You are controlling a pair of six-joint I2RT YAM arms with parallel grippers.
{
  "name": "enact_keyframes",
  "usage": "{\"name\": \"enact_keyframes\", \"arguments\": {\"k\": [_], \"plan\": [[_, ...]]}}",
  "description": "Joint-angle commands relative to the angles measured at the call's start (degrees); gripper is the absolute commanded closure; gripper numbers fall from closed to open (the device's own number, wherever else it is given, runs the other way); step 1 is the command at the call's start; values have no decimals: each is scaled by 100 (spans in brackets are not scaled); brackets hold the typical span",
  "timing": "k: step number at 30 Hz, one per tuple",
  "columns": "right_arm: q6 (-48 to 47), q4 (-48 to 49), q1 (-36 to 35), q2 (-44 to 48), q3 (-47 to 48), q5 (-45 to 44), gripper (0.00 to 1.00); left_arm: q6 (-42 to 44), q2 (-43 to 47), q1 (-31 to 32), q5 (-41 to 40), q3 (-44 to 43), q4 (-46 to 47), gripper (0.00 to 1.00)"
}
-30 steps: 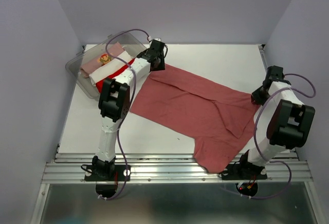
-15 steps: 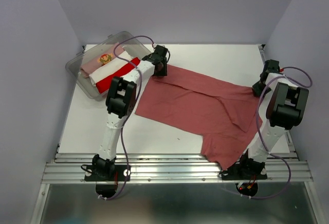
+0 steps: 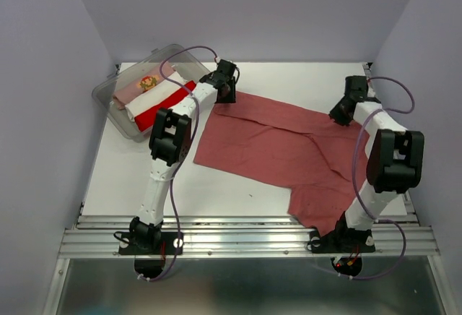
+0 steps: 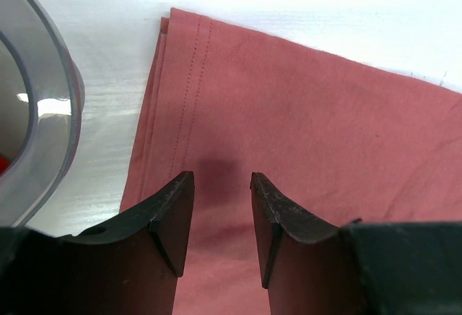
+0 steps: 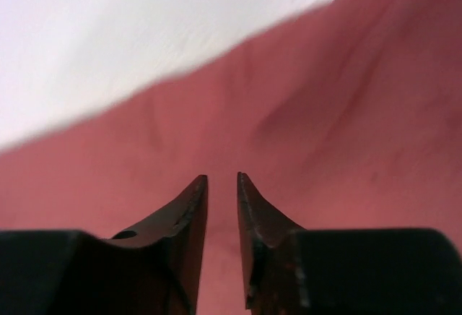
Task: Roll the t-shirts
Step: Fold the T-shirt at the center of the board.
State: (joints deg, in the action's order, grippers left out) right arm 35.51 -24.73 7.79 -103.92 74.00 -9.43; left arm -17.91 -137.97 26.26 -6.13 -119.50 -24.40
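At the far left corner of the bench (image 3: pixel 303 76) sits the clear tub (image 3: pixel 107 102). It holds 3 rolled t-shirts: a pink one (image 3: pixel 141 86), a white one (image 3: pixel 155 98) and a bright red one (image 3: pixel 164 109). Just beside the tub, my left gripper (image 4: pixel 221 185) hangs low over the far left corner of the big brick-red t-shirt (image 3: pixel 274 145). Its jaws are apart, with nothing in them. The shirt lies spread across the middle of the bench. My right gripper (image 5: pixel 221 179) has just swung from the right edge to the shirt's far right side. The cloth slid back a little from the near edge. The right jaws show a thin gap, so I think they let go. This shirt looks laid flat, not yet rolled.
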Motion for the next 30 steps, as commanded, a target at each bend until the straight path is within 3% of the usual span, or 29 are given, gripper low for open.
{"name": "enact_keyframes", "arguments": {"k": [1,6,7,9,12,16,22,25,30], "plan": [[123,-453,-673,1056,-762,-50,70,42,569,54,-55,-12,-3,52],[413,-971,-814,2637,-2143,-24,65,69,772,81,-55,103,-12,52],[448,-1094,-814,3058,-2266,2,56,69,807,81,-37,111,-21,52],[571,-1437,-814,3368,-2556,55,49,60,833,107,-28,120,-12,52],[659,-1579,-814,3729,-2881,-102,47,34,868,107,-20,129,-21,52],[291,-1526,-814,3476,-2751,-50,57,24,877,134,-2,155,-29,52],[-447,-1579,-937,2553,-2285,-147,60,-2,912,142,-55,164,-65,52],[-562,-1430,-937,2315,-2276,143,66,-11,904,142,-72,164,-91,52],[-554,-1148,-937,2078,-2354,214,68,-19,886,160,-90,138,-117,52]]}}
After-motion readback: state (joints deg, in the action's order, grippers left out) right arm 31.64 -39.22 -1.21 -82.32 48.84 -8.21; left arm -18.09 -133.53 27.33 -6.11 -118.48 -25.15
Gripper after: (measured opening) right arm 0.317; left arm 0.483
